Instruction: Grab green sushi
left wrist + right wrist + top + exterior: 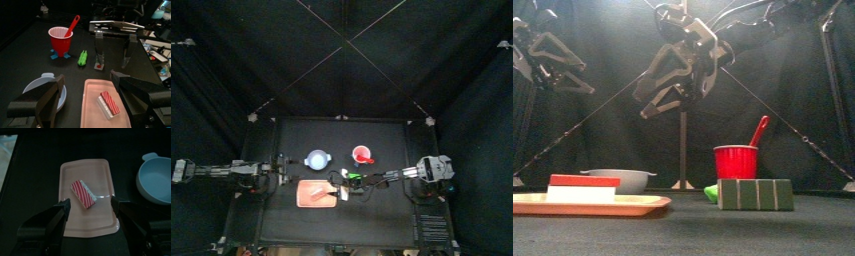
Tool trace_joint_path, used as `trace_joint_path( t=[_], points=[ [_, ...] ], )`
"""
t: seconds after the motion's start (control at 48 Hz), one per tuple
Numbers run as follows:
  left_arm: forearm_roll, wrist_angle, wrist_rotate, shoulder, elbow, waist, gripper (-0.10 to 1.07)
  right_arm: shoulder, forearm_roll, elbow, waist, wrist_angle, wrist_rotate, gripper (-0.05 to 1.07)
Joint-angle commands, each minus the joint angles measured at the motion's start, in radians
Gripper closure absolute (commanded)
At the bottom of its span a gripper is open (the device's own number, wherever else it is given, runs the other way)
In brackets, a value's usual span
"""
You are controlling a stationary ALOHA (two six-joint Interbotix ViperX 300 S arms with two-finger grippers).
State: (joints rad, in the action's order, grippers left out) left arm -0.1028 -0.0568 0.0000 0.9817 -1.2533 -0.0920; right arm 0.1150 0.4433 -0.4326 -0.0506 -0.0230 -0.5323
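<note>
Green sushi [83,58] lies on the bench by the red cup [60,41], untouched. Your right hand [111,64] hangs apart next to it, over the pink tray [87,198]; shift across, then drop. Left hand [87,95] apart too.

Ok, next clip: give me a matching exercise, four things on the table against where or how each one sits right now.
Things:
1. green sushi
2. red cup
3. red-striped piece
4. blue dish

States:
A. lies on the pink tray
B. empty, beside the tray
C. lies bare on the table, next to the cup
D. upright, with a red spoon in it

Pairs: 1-C, 2-D, 3-A, 4-B
</note>
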Motion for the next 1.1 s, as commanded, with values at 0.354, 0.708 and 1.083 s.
trace_joint_path(
  t=[0.354, 0.708, 1.083],
  points=[
    [-0.058, 0.268, -0.005, -0.112, 0.17, 0.003, -0.01, -0.138, 0.023, -0.077, 0.021, -0.11, 0.0, 0.07],
    [0.034, 0.437, -0.008, -0.153, 0.285, -0.02, -0.01, -0.21, 0.014, -0.184, 0.031, -0.291, 0.0, 0.07],
    [0.172, 0.546, -0.071, -0.272, 0.393, -0.026, -0.01, -0.232, 0.012, -0.21, 0.026, -0.301, 0.0, 0.07]
  ],
)
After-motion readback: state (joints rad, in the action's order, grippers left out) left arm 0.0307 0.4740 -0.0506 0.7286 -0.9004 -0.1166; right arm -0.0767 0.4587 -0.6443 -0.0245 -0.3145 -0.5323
